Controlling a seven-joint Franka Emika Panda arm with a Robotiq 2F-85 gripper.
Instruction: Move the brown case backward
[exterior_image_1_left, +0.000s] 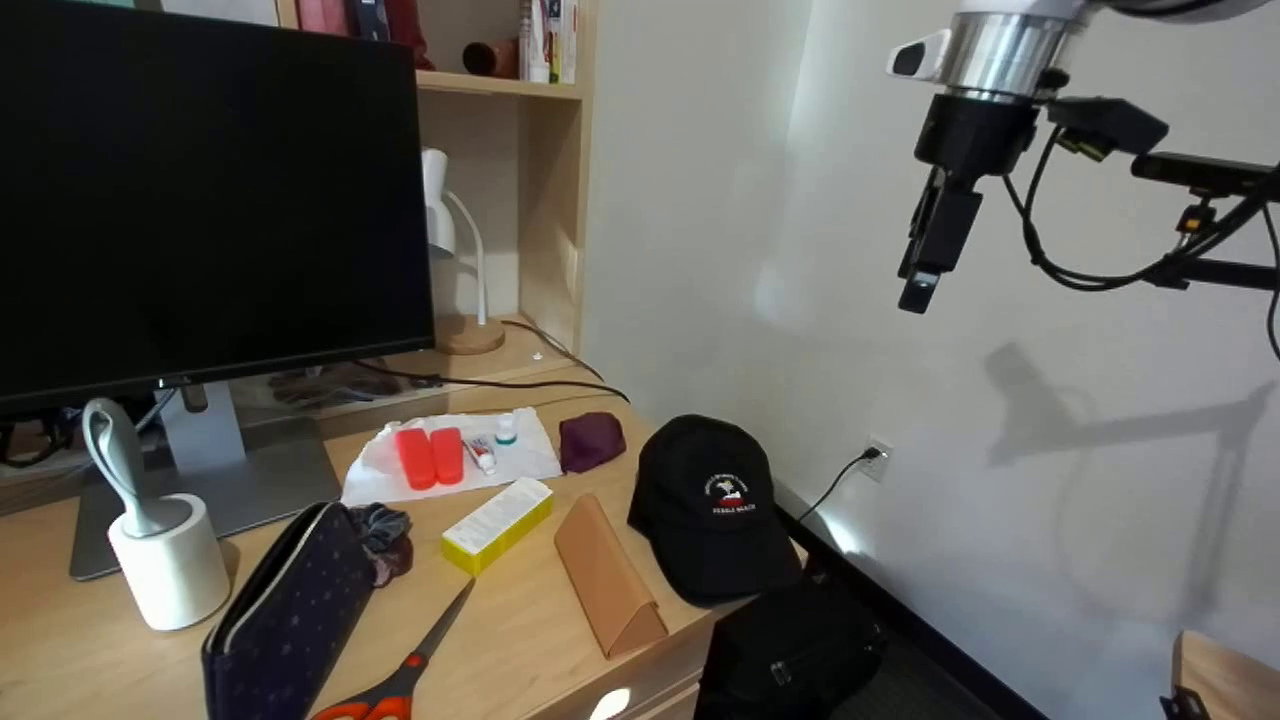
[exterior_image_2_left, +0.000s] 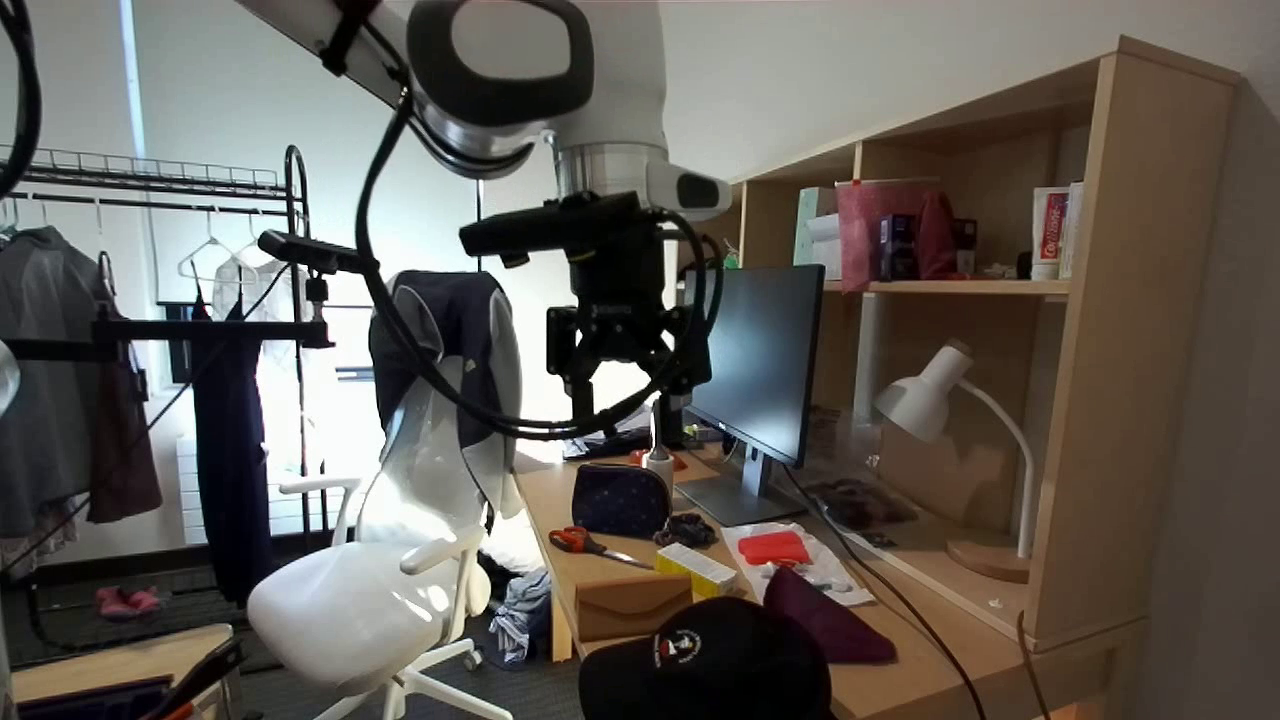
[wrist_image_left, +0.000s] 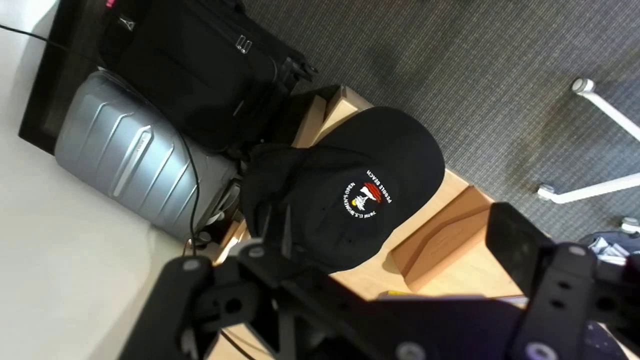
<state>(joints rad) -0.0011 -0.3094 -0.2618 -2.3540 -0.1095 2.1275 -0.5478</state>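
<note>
Brown case (exterior_image_1_left: 606, 578) lies between cap (exterior_image_1_left: 708, 505) and yellow box (exterior_image_1_left: 498, 526).

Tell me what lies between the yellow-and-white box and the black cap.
In an exterior view, the brown triangular case lies on the desk between the yellow-and-white box and the black cap.

I'm working in somebody's living space, a bedroom by the look of it, though whether house or dormitory I can't tell. In an exterior view I see a clothes rack (exterior_image_2_left: 140, 178) hung with garments (exterior_image_2_left: 50, 380), a dark dress (exterior_image_2_left: 232, 440) among them. A monitor (exterior_image_1_left: 210, 200) and scrunchies (exterior_image_1_left: 382, 528) sit on a wooden desk (exterior_image_1_left: 500, 640), a white swivel chair (exterior_image_2_left: 345, 605) near it; my wrist view shows gray and black suitcases (wrist_image_left: 145, 165).
</note>
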